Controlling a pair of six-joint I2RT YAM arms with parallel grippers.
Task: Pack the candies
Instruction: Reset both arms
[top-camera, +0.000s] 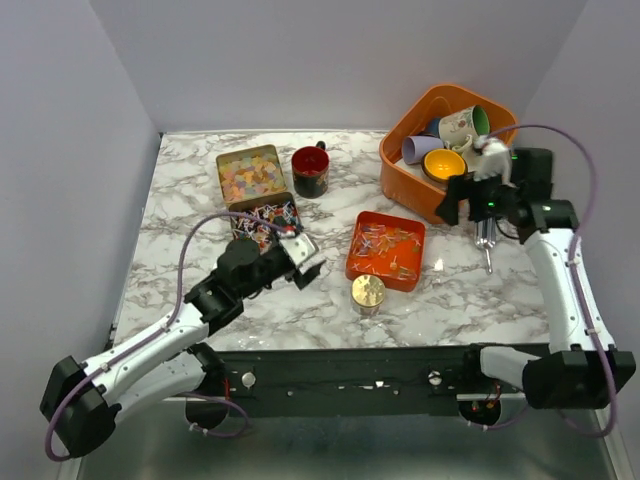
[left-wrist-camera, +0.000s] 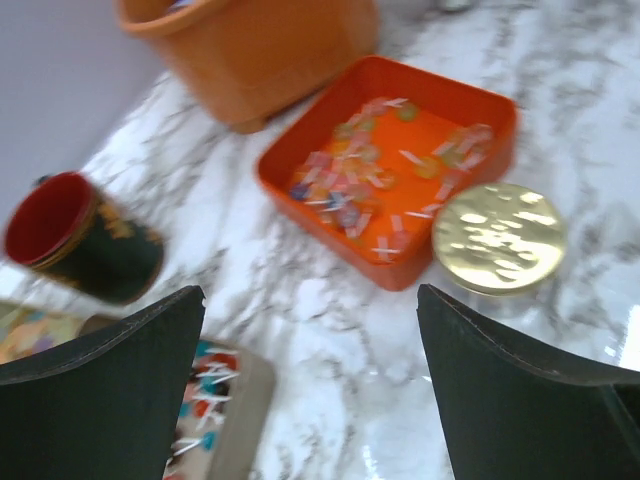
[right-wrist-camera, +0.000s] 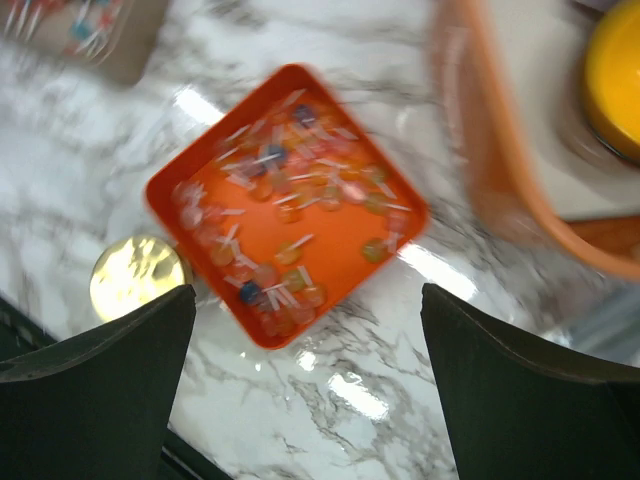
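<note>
Left tool (left-wrist-camera: 310, 300) spread wide, empty, right tool (right-wrist-camera: 308, 300) spread wide, empty

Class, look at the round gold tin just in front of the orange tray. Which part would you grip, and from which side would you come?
Come straight down from above and grip the gold tin across its round side wall, at its left and right flanks. Its flat top faces up, and the orange tray crowds its far side, so the flanks look like the freest places to hold.

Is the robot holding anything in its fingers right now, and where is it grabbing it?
Nothing is held. The left arm's fingers and the right arm's fingers both stand wide open, with nothing gripped between them.
</note>
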